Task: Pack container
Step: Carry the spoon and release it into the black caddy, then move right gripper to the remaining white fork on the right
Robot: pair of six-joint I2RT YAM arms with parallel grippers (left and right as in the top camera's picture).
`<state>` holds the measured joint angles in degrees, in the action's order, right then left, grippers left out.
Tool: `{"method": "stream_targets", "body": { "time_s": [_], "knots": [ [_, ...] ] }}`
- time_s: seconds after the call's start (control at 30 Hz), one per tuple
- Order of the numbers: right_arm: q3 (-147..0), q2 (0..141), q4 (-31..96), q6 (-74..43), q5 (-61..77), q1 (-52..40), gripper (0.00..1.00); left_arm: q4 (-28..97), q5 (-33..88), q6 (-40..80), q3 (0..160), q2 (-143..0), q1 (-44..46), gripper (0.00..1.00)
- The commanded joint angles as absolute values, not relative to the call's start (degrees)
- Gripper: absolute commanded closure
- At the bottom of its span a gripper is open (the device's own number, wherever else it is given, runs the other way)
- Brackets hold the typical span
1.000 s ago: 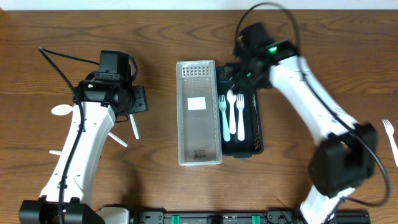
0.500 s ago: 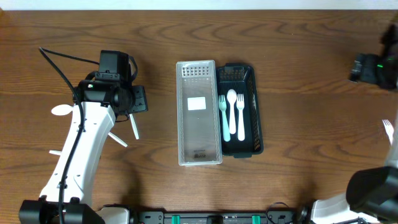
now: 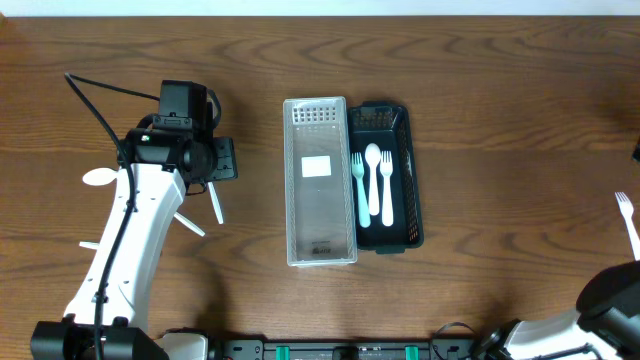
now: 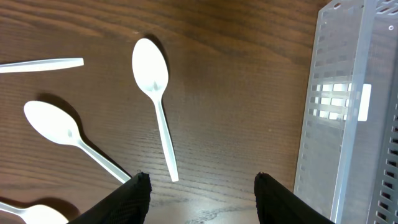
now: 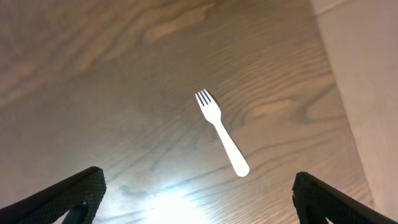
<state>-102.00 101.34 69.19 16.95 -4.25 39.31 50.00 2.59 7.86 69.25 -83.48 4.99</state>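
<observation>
As tray (image 3: 410, 170) sits, 3 utensils (image 3: 372, 185) w/in.

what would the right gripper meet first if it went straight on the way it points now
Probably the white plastic fork lying on the brown wooden table, roughly centred ahead of the open right gripper; depth is unclear, so it might touch bare wood beside it.

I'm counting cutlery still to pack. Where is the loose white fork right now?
The white fork lies alone at the far right of the table overhead, well right of the black basket, beneath the open right gripper.
</observation>
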Motion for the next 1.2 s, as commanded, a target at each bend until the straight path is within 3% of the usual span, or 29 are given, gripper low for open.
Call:
{"method": "stream_targets", "body": {
  "time_s": [0.0, 0.23, 0.53, 1.17],
  "knots": [
    [-101.8, 106.5, 69.0, 25.8, -2.6, 40.5, 0.01, 49.8, 1.9, 7.1, 70.4, -83.6, 5.1, 0.43],
    [-101.8, 116.4, 65.7, 27.6, -2.6, 43.0, 0.07, 49.5, 1.9, 7.1, 70.4, -83.6, 5.1, 0.44],
    [-101.8, 123.7, 63.4, 27.6, -2.8, 45.6, 0.02, 49.4, 1.9, 7.1, 70.4, -83.6, 5.1, 0.43],
    [-101.8, 133.6, 61.4, 29.7, 0.7, 47.0, 0.02, 49.5, 1.9, 7.1, 70.4, -83.6, 5.1, 0.44]
  ]
}}
